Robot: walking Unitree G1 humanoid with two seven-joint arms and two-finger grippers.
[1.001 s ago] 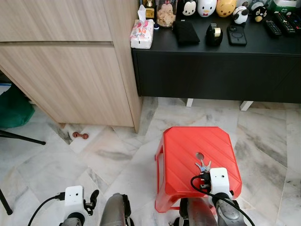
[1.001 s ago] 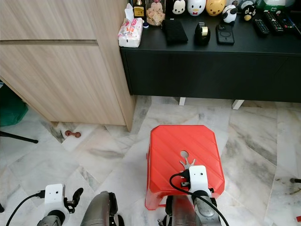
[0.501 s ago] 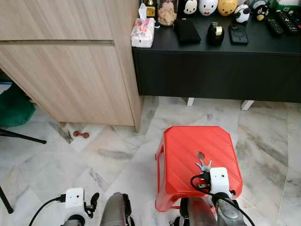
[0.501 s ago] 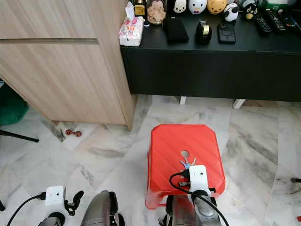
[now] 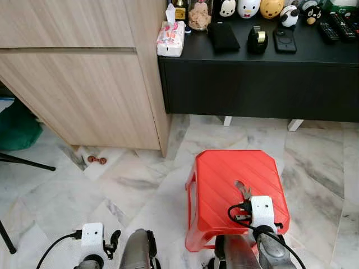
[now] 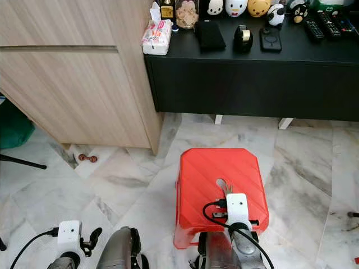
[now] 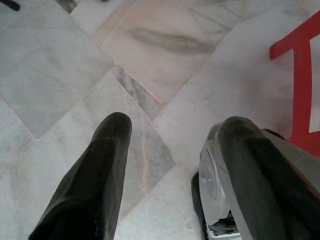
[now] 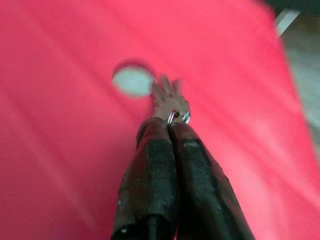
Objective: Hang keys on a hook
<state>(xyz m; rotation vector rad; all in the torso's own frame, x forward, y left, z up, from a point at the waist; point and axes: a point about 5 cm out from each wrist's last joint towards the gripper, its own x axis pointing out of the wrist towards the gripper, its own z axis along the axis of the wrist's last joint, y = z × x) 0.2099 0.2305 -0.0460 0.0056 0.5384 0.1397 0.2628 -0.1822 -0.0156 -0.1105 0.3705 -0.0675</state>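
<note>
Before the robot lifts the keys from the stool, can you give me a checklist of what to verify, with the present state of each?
1. Right gripper shut on the keys: ok, fingers pressed together at the key ring.
2. Keys free of the stool's round hole: ok, they lie beside it.
3. Keys lifted off the red stool: cannot tell.
4. Left gripper out of the way: ok, open, above the marble floor.
5. Hook in sight: not ok, none found yet.
</note>
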